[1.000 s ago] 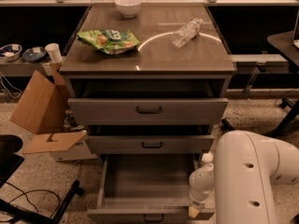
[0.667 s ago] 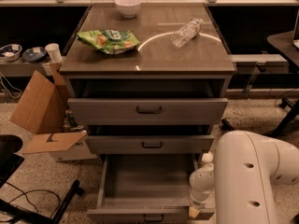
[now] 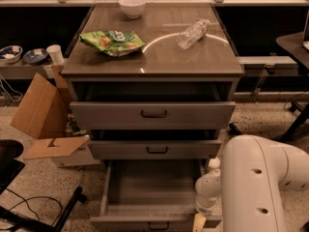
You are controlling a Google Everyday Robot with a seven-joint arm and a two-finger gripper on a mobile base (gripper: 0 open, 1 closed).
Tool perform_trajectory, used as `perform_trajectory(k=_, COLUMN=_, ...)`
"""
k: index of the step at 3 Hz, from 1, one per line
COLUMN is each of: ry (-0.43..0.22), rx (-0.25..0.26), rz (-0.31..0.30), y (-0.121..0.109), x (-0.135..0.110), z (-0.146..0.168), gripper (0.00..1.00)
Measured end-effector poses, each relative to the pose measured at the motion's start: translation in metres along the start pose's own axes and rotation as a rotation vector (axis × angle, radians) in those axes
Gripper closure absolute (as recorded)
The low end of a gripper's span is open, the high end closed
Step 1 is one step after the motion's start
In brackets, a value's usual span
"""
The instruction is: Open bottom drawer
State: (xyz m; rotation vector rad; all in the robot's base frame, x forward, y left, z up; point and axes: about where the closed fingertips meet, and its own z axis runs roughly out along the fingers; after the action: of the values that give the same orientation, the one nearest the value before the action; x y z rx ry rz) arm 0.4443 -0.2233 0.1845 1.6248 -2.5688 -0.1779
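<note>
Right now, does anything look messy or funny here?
Yes. A plastic bottle lies tipped on its side on the cabinet top, near a crumpled chip bag. The top drawer and middle drawer sit slightly open above the wide-open bottom drawer. The tool sits at its front right corner.

You see the bottom drawer (image 3: 154,190) pulled out beneath the middle drawer (image 3: 154,150). The gripper (image 3: 199,221) sits at its front right corner, seemingly touching.
</note>
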Motion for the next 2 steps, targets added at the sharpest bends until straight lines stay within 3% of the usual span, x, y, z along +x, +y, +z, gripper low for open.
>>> perform_trajectory(k=1, ry=0.019, rx=-0.008, rz=0.012, y=0.004, x=0.006, z=-0.001, gripper=0.0)
perform_trajectory(k=2, ry=0.044, rx=-0.029, rz=0.074, y=0.027, x=0.037, z=-0.008, gripper=0.14)
